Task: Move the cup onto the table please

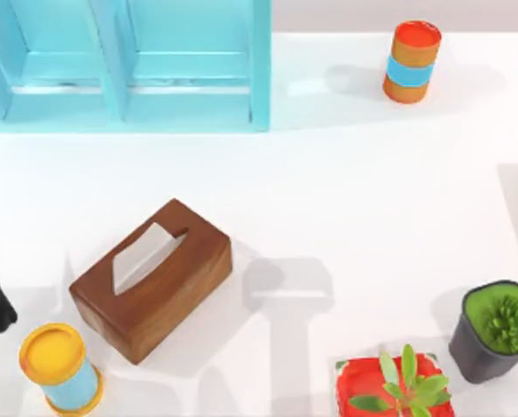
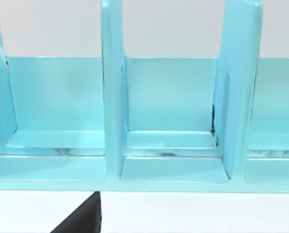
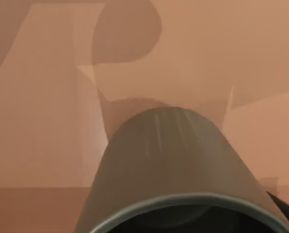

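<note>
Close under right wrist camera: cup [image 3: 176,165], seemingly in claw.

The cup [image 3: 176,165] looms close to the camera, a matte grey cylinder whose rim runs along the near edge. Faint pale streaks mark its side. Beyond it lies the counter [image 3: 241,53], crossed by broad shadows, one with a rounded end. A small dark part sits beside the rim.
</note>
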Robot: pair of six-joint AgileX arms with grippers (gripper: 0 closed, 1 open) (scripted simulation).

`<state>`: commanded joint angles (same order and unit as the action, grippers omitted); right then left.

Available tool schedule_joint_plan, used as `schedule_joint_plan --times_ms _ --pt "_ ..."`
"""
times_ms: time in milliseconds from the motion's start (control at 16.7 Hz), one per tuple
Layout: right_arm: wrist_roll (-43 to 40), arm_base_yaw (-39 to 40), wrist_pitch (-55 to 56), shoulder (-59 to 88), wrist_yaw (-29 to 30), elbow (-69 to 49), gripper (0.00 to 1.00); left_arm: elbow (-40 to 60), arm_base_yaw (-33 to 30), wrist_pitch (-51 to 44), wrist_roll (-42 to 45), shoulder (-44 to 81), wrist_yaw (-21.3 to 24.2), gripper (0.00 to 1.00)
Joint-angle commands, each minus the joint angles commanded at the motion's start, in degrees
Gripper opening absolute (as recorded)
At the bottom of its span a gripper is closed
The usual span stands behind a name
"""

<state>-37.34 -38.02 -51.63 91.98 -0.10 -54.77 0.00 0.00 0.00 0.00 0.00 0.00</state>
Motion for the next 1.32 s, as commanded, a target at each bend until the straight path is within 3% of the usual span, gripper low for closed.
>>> schedule_joint_plan --times_ms 480,780,1020,1320 --pt "15.7 16.0 -20.6 -12.7 0.0 -5.4 0.00 0.0 0.0 0.0 0.0 0.0 0.0 1.00" --pt "17.8 18.1 -22.7 -14.7 0.0 -6.8 0.00 0.0 0.0 0.0 0.0 0.0 0.0 1.00" --pt "19.4 19.4 -23.3 -12.5 0.0 -8.6 0.00 0.0 0.0 0.0 0.0 0.0 0.0 1.00" --pt "30.2 30.1 -28.0 1.3 0.4 -23.9 0.00 0.0 0.0 0.0 0.0 0.0 0.0 1.00"
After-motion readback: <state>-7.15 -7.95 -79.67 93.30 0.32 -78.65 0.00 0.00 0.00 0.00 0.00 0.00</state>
